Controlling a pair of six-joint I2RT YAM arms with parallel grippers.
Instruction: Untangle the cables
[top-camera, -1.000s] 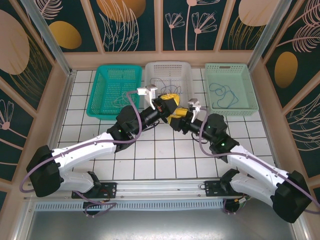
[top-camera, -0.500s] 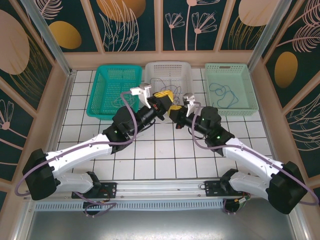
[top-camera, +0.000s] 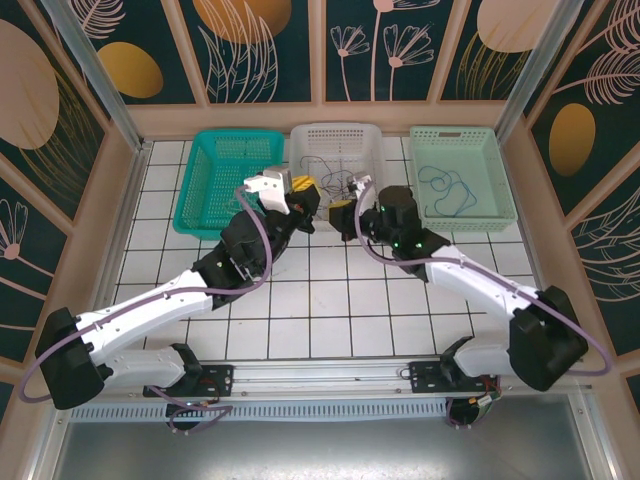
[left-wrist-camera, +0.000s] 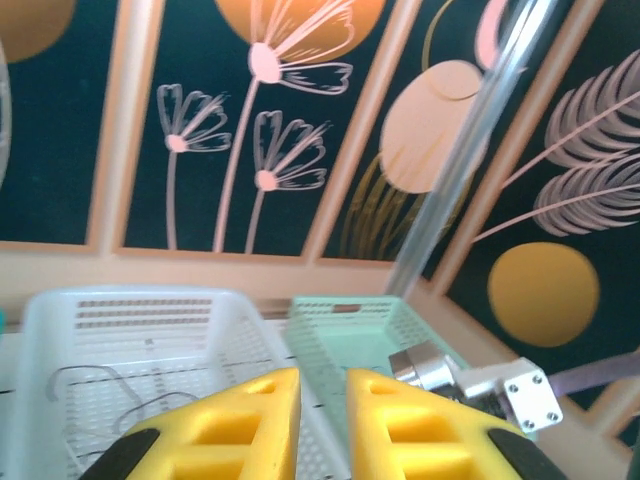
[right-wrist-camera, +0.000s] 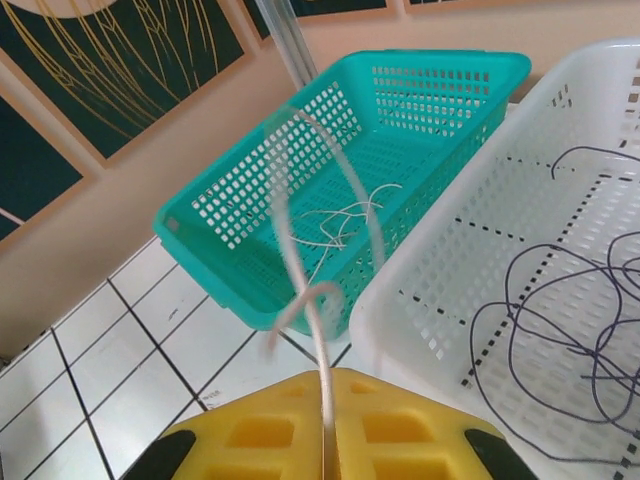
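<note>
My right gripper (right-wrist-camera: 325, 378) is shut on a pale whitish cable (right-wrist-camera: 311, 316), which rises from between the yellow fingers and curls into a loose loop above the teal basket (right-wrist-camera: 250, 190). More pale cables (right-wrist-camera: 335, 220) lie inside that basket. Dark cables (right-wrist-camera: 472, 345) lie curled in the white basket (right-wrist-camera: 450, 260). From above, the right gripper (top-camera: 340, 207) hovers at the white basket's near edge, with my left gripper (top-camera: 300, 190) just left of it. In the left wrist view the left gripper (left-wrist-camera: 323, 385) stands narrowly open, with nothing between its fingers.
Three baskets line the back wall: teal (top-camera: 195, 195), white (top-camera: 335, 128) and mint (top-camera: 455, 133), the mint one holding a dark cable (top-camera: 445, 190). The two wrists are close together in front of the white basket. White tiled floor lies nearer the arm bases.
Both grippers have moved away from the bases toward the baskets, the left one drifting left. The right gripper has shut on the pale cable.
</note>
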